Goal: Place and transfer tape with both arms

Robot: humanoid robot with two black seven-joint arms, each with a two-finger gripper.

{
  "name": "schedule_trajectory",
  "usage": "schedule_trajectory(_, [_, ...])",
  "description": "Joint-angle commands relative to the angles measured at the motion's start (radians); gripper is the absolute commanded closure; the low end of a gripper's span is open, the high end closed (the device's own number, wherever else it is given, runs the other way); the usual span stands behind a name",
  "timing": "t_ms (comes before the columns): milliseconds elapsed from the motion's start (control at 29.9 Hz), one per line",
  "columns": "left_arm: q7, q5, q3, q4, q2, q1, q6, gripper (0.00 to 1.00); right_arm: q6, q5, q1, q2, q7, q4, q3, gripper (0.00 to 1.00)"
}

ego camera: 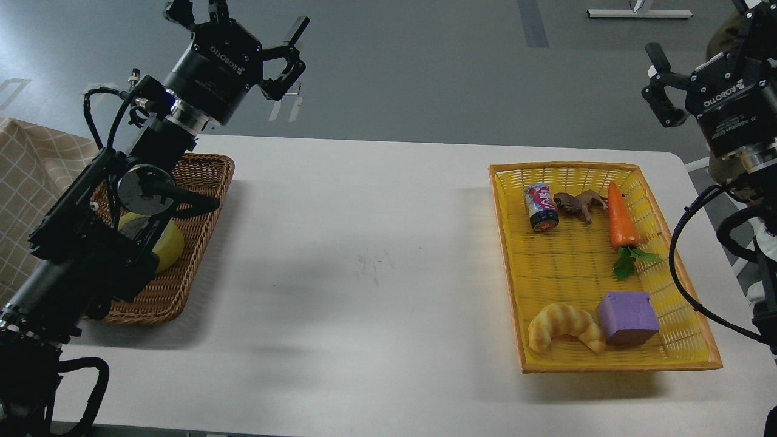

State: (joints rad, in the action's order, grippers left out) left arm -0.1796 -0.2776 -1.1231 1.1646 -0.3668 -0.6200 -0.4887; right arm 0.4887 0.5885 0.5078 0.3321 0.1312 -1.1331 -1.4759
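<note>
The tape (pixel 167 244), a yellow roll with a grey-white core, lies in the brown wicker basket (pixel 200 237) at the table's left, partly hidden behind my left arm. My left gripper (pixel 243 21) is open and empty, raised high above the basket's far end, beyond the table's far edge. My right gripper (pixel 698 33) is open and empty, raised at the far right above the table's far right corner; part of it is cut off by the frame's top edge.
A yellow tray (pixel 510 267) on the right holds a small can (pixel 541 207), a brown toy animal (pixel 578 204), a carrot (pixel 621 217), a croissant (pixel 564 326) and a purple block (pixel 627 317). A checked cloth (pixel 30 200) lies at the left edge.
</note>
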Motion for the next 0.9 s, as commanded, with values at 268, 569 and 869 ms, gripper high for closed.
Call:
schedule_trajectory(268, [0.002,0.009,-0.007,-0.006,-0.007,-0.001,0.0,0.02,0.0,-0.012,0.015,-0.001,0.001,0.012,-0.029,0.0])
schedule_trajectory(569, [0.0,0.009,-0.009,-0.019,-0.004,-0.003,0.0,0.02,0.0,-0.012,0.015,-0.013,0.001,0.01,-0.034,0.0])
schedule_trajectory(869, [-0.001,0.009,-0.011,-0.019,-0.003,-0.003,0.0,0.02,0.0,-0.012,0.012,-0.015,0.001,0.004,-0.044,0.0])
